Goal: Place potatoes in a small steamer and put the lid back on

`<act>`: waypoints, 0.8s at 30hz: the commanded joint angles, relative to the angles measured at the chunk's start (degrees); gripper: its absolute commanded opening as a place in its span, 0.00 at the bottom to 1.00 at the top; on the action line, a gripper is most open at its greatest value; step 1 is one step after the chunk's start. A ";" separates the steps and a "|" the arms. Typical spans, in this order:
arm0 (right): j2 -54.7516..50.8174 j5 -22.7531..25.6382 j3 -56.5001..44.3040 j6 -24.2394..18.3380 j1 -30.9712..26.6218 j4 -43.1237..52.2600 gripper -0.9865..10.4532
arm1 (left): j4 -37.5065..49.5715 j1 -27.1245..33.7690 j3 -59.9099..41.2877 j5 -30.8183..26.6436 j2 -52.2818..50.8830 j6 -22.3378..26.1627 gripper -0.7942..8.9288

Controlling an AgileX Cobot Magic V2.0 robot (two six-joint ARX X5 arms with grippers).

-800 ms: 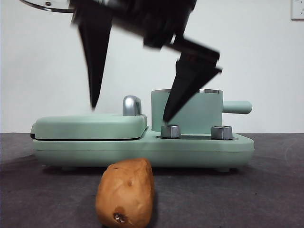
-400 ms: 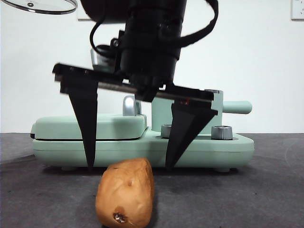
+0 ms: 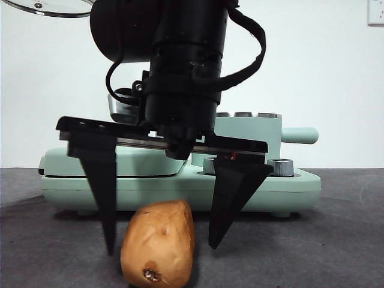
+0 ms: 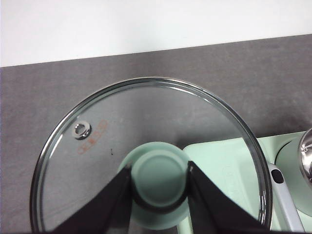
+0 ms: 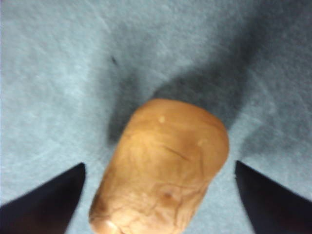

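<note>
The orange-brown potato (image 3: 158, 243) lies on the dark table in front of the appliance, its blemished end toward the camera; it also fills the right wrist view (image 5: 163, 168). My right gripper (image 3: 161, 245) is open, one jaw on each side of the potato, tips near the table, not touching it. The mint green steamer (image 3: 255, 135) stands behind on the appliance, without its lid, side handle pointing right. My left gripper (image 4: 158, 183) is shut on the green knob of the glass lid (image 4: 146, 146), held high; the lid's edge shows at top left of the front view (image 3: 51, 7).
The mint green appliance base (image 3: 180, 186) with its flat griddle cover (image 3: 114, 159) and a chrome knob (image 3: 280, 167) stands right behind the potato. The right arm's dark body (image 3: 180, 66) hides the middle of the appliance.
My right gripper has come down from above the appliance to table level and now straddles the potato. The lid stays held high at top left.
</note>
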 commanded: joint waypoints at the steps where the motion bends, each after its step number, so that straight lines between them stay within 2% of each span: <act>1: 1.16 -0.02 1.22 0.74 0.87 -0.24 0.33 | 1.57 0.00 1.92 0.02 0.37 0.57 0.09; 3: 1.16 -0.11 1.22 0.74 0.87 -0.42 0.27 | 1.57 0.00 1.92 0.02 0.37 0.57 0.09; 10: 0.55 -1.68 4.35 -0.20 -0.17 -3.85 0.27 | 1.53 0.04 1.92 0.02 0.37 0.57 0.09; 14: 0.26 -0.92 12.76 -5.05 -1.79 -11.52 0.27 | 1.40 0.76 1.92 0.02 0.37 0.57 0.09; 18: 0.26 3.76 23.21 -10.29 -4.24 -18.08 0.27 | 1.11 1.18 1.92 0.02 0.37 0.57 0.09; 24: 0.26 7.67 34.82 -15.34 -11.15 -19.50 0.27 | 1.29 1.51 1.92 0.02 0.37 0.57 0.09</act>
